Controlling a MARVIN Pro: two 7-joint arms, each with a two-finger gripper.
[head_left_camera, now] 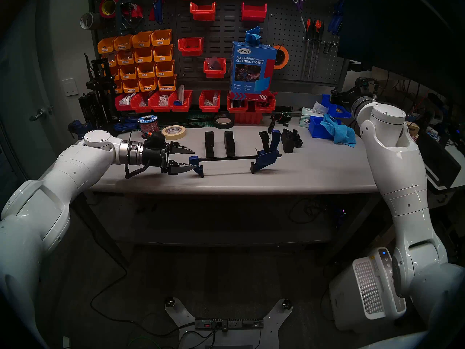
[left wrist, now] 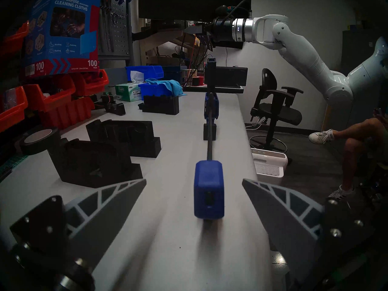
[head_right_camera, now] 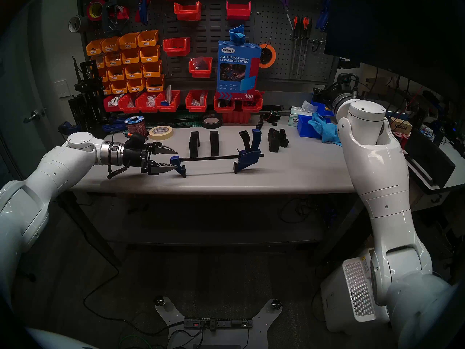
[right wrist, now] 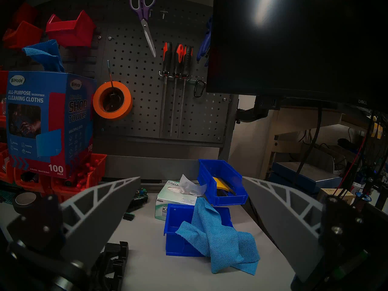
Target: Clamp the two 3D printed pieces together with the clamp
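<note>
The two black printed blocks [head_left_camera: 209, 144] [head_left_camera: 229, 143] stand upright side by side, a gap between them, behind the clamp's bar. The clamp [head_left_camera: 226, 158] stands on the grey table [head_left_camera: 314, 169] with both blue jaws pointing down and its trigger handle [head_left_camera: 273, 142] sticking up at the right. My left gripper [head_left_camera: 194, 158] is open, level with the table, its fingertips on either side of the clamp's blue left end [left wrist: 209, 191] without touching it. My right gripper [right wrist: 191, 179] is open and empty, held high over the back right corner.
A bulkier black part with prongs [head_left_camera: 290, 140] stands right of the clamp handle. Blue bins with a blue cloth [head_left_camera: 343, 132] and a tissue box [head_left_camera: 305, 116] sit back right. Tape rolls [head_left_camera: 174, 132] [head_left_camera: 222, 121] and red bins [head_left_camera: 181, 101] line the back. The front table edge is close to the clamp.
</note>
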